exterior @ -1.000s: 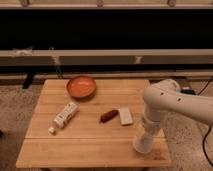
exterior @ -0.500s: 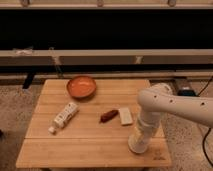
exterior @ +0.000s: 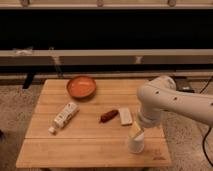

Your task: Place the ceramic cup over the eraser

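Table: light wooden slatted table, seen from the front; dark wall and pale rails behind it.
Arm: white, rounded robot arm enters from the right and bends down over the table's front right part.
Gripper: gripper points down at the front right of the table, right on top of the cup; its state cannot be told from this view.
Cup: plain whitish ceramic cup stands on the table near the front edge, directly under the gripper; a pale yellowish part sits at its top where the gripper meets it. Whether it is held cannot be told.
Eraser: no small dark block can be seen anywhere on the table.
White block: white rectangular block lies just behind the cup, toward the table's middle.
Sausage shape: reddish-brown sausage-shaped thing lies just left of the white block, tilted.
Bottle: white labelled bottle lies on its side at the left, cap toward the front left.
Bowl: round orange bowl sits at the back, left of centre, well apart from the cup.
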Robot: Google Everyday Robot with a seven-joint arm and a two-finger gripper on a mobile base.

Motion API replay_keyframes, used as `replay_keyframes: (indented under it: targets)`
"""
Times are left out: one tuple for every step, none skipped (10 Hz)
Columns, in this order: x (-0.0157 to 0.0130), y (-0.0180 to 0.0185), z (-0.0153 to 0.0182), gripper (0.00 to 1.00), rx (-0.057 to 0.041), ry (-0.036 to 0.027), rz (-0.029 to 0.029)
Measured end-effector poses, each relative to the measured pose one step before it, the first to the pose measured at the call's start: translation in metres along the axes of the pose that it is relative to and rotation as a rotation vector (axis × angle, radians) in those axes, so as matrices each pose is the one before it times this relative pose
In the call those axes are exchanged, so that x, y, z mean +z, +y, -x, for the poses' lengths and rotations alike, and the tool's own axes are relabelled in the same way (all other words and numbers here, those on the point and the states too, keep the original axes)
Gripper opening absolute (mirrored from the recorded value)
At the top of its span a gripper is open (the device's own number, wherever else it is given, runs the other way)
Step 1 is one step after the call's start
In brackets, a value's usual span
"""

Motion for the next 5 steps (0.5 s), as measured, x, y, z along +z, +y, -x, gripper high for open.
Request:
replay_keyframes:
  targets:
    - [-0.01139, 0.00661, 0.00783, 0.80, -0.02632, -0.01470, -0.01042]
    - [-0.01175, 0.01188, 0.01429, 0.80, -0.04234, -0.01986, -0.01036]
    - [0.00023, -0.00299, -0.00194, 0.80, 0.00409, 0.00152, -0.00429]
    - [0.00014, -0.00056, -0.00019, 0.80, -0.00045, 0.00140, -0.00183]
    - [-0.00014, 0.00085, 0.00066, 0.80, -0.00145, -0.00062, 0.00097]
